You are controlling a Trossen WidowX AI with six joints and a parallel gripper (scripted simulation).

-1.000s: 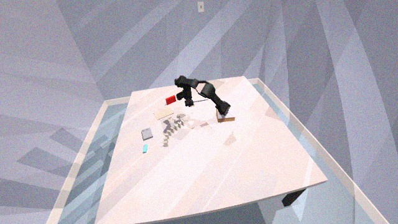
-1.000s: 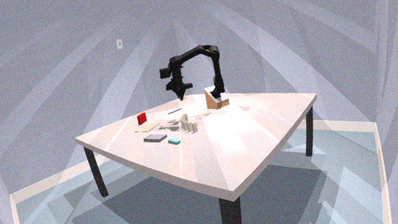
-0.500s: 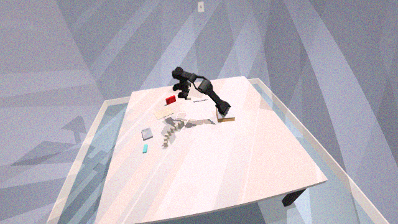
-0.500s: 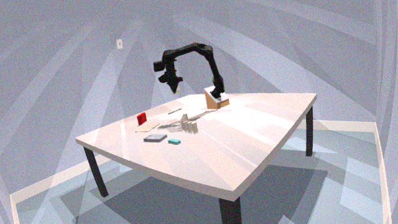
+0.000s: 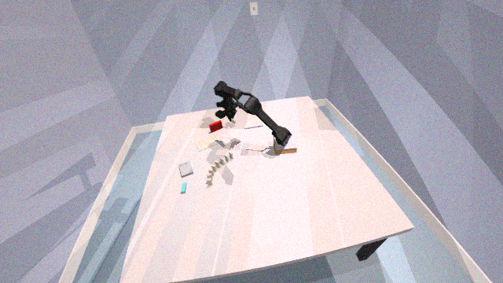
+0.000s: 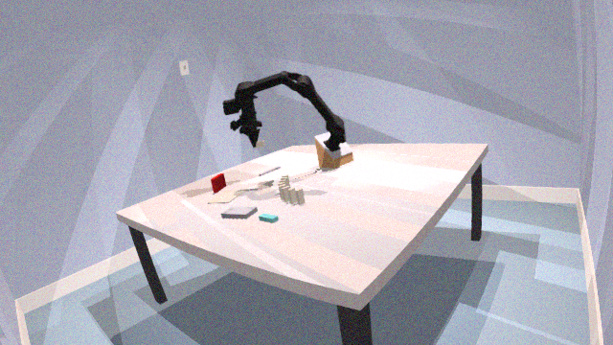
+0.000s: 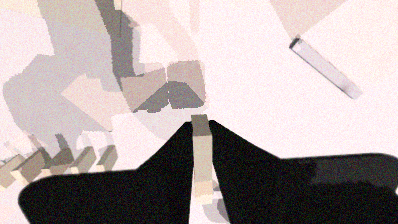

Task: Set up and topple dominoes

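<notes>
My gripper [image 5: 233, 119] [image 6: 256, 145] [image 7: 199, 127] is shut on a beige domino. The held domino [image 6: 261, 143] [image 7: 202, 157] is in the air above the table, behind the row in the top view, and its long side points away from the wrist camera between the fingertips. A curved row of several beige dominoes [image 5: 217, 164] [image 6: 290, 195] [image 7: 31, 167] stands upright on the table, well apart from the gripper. Part of the row shows at the left edge of the wrist view; the rest is outside it.
A red block [image 5: 215, 126] [image 6: 218, 183] stands near a pale sheet [image 5: 202, 145] [image 6: 221, 197]. A grey box [image 5: 185, 169] [image 6: 238, 213] and a turquoise block [image 5: 183, 188] [image 6: 268, 218] lie beside the row. A thin silver rod [image 5: 254, 126] [image 6: 269, 171] [image 7: 325, 67] lies near the arm.
</notes>
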